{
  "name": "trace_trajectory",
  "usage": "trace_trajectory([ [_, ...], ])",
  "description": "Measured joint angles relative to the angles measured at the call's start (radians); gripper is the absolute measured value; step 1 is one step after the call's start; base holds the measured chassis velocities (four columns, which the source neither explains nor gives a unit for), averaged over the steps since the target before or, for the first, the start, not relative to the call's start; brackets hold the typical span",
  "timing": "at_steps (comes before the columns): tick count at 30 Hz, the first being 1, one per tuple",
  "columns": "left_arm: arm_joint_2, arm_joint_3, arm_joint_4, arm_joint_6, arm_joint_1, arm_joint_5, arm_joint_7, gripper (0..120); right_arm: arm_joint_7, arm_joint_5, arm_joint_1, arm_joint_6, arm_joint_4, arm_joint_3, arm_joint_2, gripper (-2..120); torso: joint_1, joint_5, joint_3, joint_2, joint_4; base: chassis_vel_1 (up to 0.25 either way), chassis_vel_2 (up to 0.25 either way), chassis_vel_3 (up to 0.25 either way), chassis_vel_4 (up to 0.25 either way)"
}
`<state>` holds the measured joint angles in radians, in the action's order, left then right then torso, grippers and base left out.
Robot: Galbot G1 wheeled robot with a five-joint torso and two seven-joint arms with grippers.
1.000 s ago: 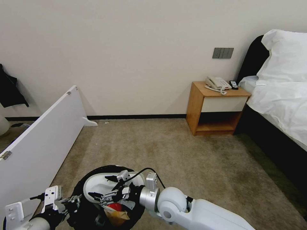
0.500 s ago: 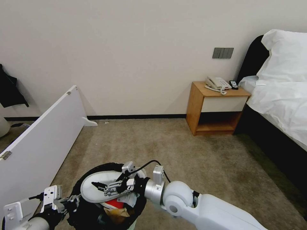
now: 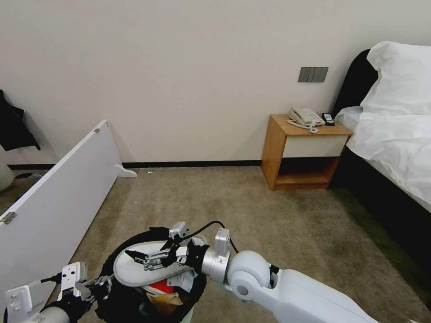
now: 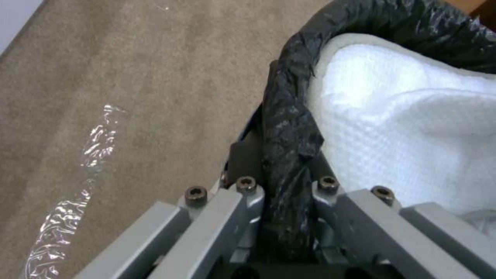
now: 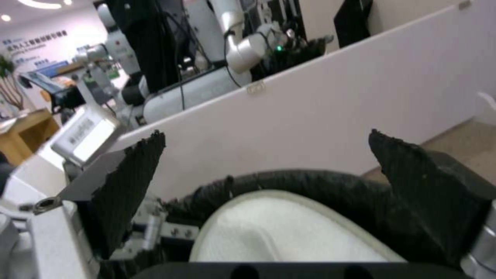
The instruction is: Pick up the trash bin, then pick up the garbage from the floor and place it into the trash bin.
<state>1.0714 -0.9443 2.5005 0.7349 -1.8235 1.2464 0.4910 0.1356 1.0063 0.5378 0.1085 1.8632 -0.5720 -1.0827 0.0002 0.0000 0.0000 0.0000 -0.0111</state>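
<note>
The trash bin (image 3: 112,260), lined with a black bag, hangs at the bottom of the head view. My left gripper (image 3: 101,287) is shut on its rim (image 4: 289,128), clamping the bag fold between the fingers (image 4: 248,186). A white slipper (image 3: 134,271) lies across the bin's mouth, over a red packet (image 3: 159,286) and a brown paper bag (image 3: 168,301). Just above the slipper (image 5: 279,236), my right gripper (image 3: 150,252) is open, its black pads (image 5: 131,186) wide apart with nothing between them. The floor (image 3: 251,215) is beige carpet.
A white board (image 3: 58,193) leans along the left. A wooden nightstand (image 3: 305,148) with a phone stands at the back wall, next to a bed (image 3: 395,134) on the right. A strip of clear plastic (image 4: 93,151) lies on the carpet beside the bin.
The slipper still lies across the bin's mouth. The right gripper has lifted slightly. The left gripper keeps its hold.
</note>
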Motion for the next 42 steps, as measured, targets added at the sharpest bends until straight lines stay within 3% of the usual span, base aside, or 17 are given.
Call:
trace_trajectory([
  [19, -0.004, -0.004, 0.0, 0.0, 0.012, 0.009, 0.003, 4, 0.019, 0.014, -0.012, -0.053, 0.017, 0.033, -0.007, 100, 0.0, 0.0, 0.0, 0.0, 0.0, 0.0, 0.0, 0.0, 0.0],
  [25, -0.004, -0.009, -0.002, 0.001, 0.027, 0.012, 0.004, 4, -0.006, 0.012, -0.016, -0.069, 0.021, 0.11, -0.011, 100, 0.0, 0.0, 0.0, 0.0, 0.0, 0.0, 0.0, 0.0, 0.0],
  [35, -0.001, -0.028, -0.035, 0.0, 0.063, 0.021, 0.002, 4, -0.11, -0.006, 0.06, -0.05, 0.021, 0.41, 0.078, 100, 0.0, 0.0002, 0.0, 0.0, -0.0002, 0.0, 0.0, 0.0, 0.0],
  [37, 0.005, -0.023, -0.047, 0.0, 0.071, 0.0, -0.007, 4, -0.142, -0.061, 0.141, -0.048, 0.021, 0.542, 0.114, 100, 0.0, 0.0001, 0.0, 0.0, -0.0002, 0.0, 0.0, 0.0, 0.0],
  [40, 0.018, -0.021, -0.05, 0.001, 0.07, -0.016, -0.016, 4, -0.195, -0.126, 0.231, -0.054, 0.024, 0.624, 0.113, 100, 0.0, 0.0001, 0.0, 0.0, -0.0014, 0.0, 0.0, 0.0, 0.0],
  [42, 0.034, -0.031, -0.048, 0.001, 0.06, -0.027, -0.023, 4, -0.229, -0.166, 0.265, -0.055, 0.022, 0.65, 0.099, 100, 0.0, 0.0005, 0.0, 0.0, -0.0007, 0.0, 0.0, 0.0, 0.0],
])
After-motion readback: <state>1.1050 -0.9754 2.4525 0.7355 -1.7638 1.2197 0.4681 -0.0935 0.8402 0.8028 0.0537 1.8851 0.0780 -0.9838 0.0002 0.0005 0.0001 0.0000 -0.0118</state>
